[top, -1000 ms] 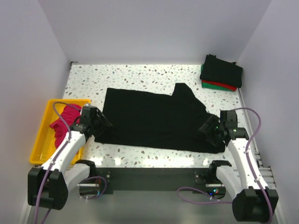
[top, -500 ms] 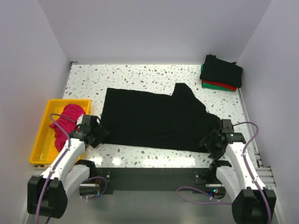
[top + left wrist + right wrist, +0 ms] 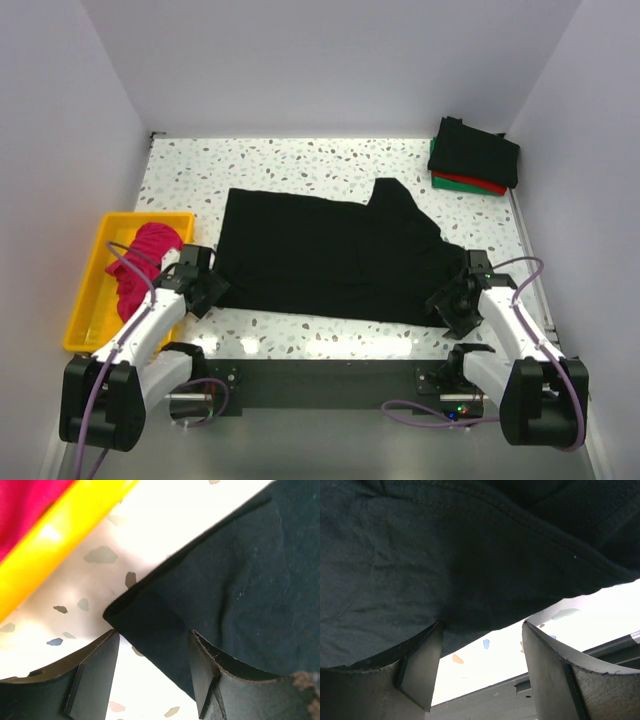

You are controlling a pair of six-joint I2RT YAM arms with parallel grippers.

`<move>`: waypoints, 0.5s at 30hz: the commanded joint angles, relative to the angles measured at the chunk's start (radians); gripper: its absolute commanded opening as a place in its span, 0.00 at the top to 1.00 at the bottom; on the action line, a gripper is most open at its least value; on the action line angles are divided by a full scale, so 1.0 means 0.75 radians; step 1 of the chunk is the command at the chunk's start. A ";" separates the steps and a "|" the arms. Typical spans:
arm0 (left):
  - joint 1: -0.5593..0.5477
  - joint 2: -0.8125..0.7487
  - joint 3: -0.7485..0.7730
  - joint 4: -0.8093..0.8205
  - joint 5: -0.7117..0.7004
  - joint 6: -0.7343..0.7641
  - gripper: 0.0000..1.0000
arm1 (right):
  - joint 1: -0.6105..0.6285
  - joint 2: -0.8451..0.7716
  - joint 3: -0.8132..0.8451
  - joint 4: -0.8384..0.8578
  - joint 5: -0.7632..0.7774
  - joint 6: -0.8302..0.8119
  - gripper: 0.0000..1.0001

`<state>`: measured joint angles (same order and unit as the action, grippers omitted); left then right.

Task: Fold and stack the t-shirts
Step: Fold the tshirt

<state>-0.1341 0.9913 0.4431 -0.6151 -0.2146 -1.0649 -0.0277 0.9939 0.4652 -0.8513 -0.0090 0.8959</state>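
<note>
Both near corners of the black t-shirt, stretched nine-to-three, lie between the spread-apart left hand and right hand fingers.

Yellow tray at speckled tabletop's left edge.

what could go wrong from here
The left jaws stand open around only the corner of the black t-shirt; closing there may catch too little cloth and slip on the lift.
The cloth at the right jaws looks layered, so they may pinch one layer only and skew the fold.
The yellow tray sits close beside the left arm; a swing could knock it.
</note>
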 commanded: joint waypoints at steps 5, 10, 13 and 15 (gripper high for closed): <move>-0.003 0.081 -0.030 0.057 -0.137 -0.032 0.47 | -0.006 0.131 0.014 0.161 0.067 -0.047 0.34; -0.005 0.114 -0.051 0.141 -0.115 0.002 0.65 | -0.008 0.174 0.040 0.225 0.147 -0.094 0.44; -0.003 0.112 -0.053 0.190 -0.096 0.031 0.80 | -0.006 0.166 0.055 0.274 0.145 -0.129 0.50; -0.003 0.098 -0.053 0.225 -0.082 0.060 0.88 | -0.006 0.156 0.063 0.300 0.135 -0.143 0.58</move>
<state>-0.1341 1.0573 0.4335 -0.4953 -0.2836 -1.0565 -0.0292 1.1099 0.5041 -0.8627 0.0174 0.8169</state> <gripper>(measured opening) 0.154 0.456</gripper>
